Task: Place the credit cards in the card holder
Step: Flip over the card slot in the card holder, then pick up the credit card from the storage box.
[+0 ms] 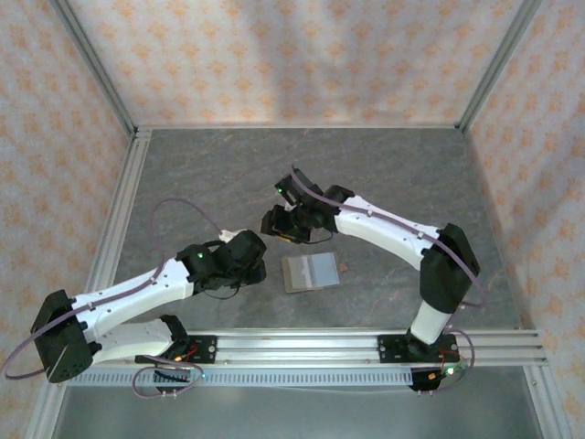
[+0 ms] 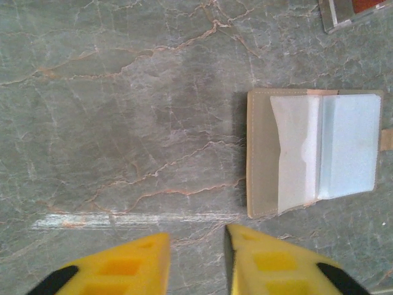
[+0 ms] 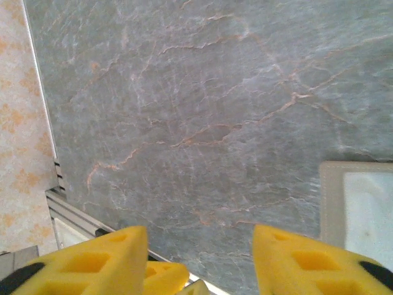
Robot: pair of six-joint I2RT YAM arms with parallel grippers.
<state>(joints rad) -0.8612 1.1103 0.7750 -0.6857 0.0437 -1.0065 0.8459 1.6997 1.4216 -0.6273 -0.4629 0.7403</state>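
The right gripper (image 3: 199,246) is seen over the grey veined table (image 3: 184,110), its yellow fingers (image 3: 98,261) spread apart with nothing held between them. A tan-edged corner of the card holder (image 3: 330,203) is cut off at the right border, and a patterned wall (image 3: 18,153) is seen at the left.

The card holder (image 1: 311,272) lies open and flat near the table's middle, toward the near side. Its tan cover faces down, pale translucent pockets up, with a small tab on the right edge. A reddish credit card (image 2: 370,4) shows partly, just beyond its far side.
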